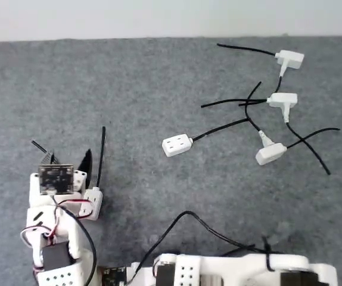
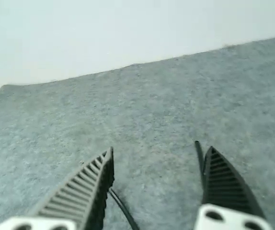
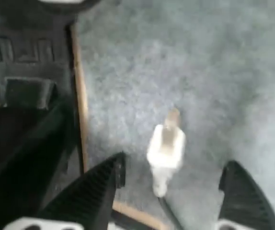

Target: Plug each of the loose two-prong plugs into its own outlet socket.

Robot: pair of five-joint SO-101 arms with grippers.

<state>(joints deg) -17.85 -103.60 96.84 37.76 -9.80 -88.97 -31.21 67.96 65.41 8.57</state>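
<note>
A white outlet socket [image 1: 177,145] lies mid-table on the grey carpet, its black cord running right. Three white outlet sockets with plugs in them lie at the far right among crossing black cords. Another white outlet socket lies by the left arm, its cord [image 1: 101,155] running toward the far edge. My left gripper [image 1: 68,156] [image 2: 160,150] is open well above the carpet with nothing between its fingers [image 2: 92,187]; that cord [image 2: 198,153] passes beside one finger. My right gripper [image 3: 176,163] is open, hovering over the near plug without touching it.
The right arm [image 1: 230,271] lies folded along the near edge, a black cable [image 1: 183,220] looping off it. A dark base block [image 3: 27,86] stands close beside the near plug. Open carpet stretches between the left arm and the mid-table socket.
</note>
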